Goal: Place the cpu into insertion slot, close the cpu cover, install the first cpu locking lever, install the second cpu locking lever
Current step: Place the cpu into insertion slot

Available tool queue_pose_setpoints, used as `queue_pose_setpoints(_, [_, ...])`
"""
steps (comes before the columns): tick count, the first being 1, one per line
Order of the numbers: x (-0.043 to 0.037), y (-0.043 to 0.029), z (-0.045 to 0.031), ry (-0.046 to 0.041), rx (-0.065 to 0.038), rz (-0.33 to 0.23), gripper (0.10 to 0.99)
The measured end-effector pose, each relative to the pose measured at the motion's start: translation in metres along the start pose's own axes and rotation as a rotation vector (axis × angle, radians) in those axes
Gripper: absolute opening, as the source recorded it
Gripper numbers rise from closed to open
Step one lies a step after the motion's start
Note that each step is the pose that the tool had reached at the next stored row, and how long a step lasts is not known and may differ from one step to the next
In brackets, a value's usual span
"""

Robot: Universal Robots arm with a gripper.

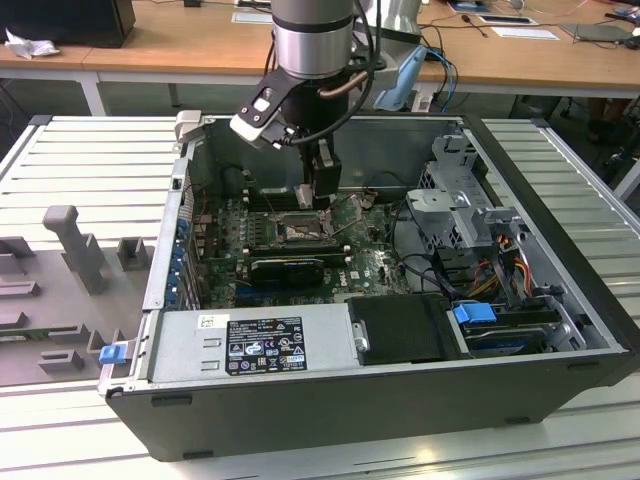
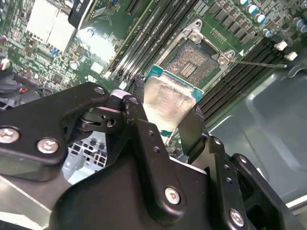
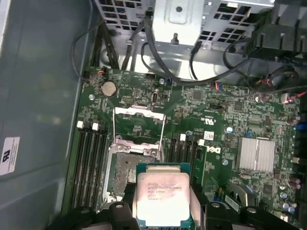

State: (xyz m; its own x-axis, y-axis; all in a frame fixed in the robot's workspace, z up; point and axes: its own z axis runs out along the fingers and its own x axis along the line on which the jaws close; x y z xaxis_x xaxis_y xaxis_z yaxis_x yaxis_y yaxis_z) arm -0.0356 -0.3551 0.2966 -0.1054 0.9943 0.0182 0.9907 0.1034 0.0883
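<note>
My gripper is shut on the cpu, a pale silvery square chip on a green-edged carrier held by two opposite edges. In the first wrist view the cpu hangs over one corner of the insertion slot, above it and offset. The insertion slot is an uncovered dark square with a metal rim. The cpu cover stands flipped open on the slot's far side. A thin locking lever sticks out beside the slot. In the exterior view the gripper reaches down into the case over the insertion slot.
Long memory slots flank the socket. A finned heatsink and cables sit nearby. The case holds a drive cage and a power supply. A grey fixture tray lies at the exterior view's left.
</note>
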Motion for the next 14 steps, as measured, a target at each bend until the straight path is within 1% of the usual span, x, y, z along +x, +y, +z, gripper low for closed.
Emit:
queue_pose_setpoints(1, [0.0000,0.0000,0.0003,-0.0016,0.000,0.018,0.529])
queue_pose_setpoints(2, [0.0000,-0.0001,0.0011,-0.0057,-0.001,0.064,0.529])
queue_pose_setpoints(3, [-0.0001,-0.0004,0.0044,-0.0092,-0.002,0.104,0.529])
queue_pose_setpoints(4, [0.0011,-0.0010,0.0131,-0.0103,-0.002,0.114,0.529])
queue_pose_setpoints(5, [0.0016,-0.0013,0.0165,-0.0102,-0.002,0.114,0.529])
queue_pose_setpoints(7, [0.0017,-0.0018,0.0202,-0.0101,-0.002,0.114,0.529])
queue_pose_setpoints(10, [0.0019,-0.0028,0.0280,-0.0100,-0.002,0.114,0.529])
queue_pose_setpoints(12, [0.0018,-0.0032,0.0320,-0.0097,-0.002,0.114,0.529])
queue_pose_setpoints(14, [0.0021,-0.0040,0.0344,-0.0079,-0.002,0.114,0.529])
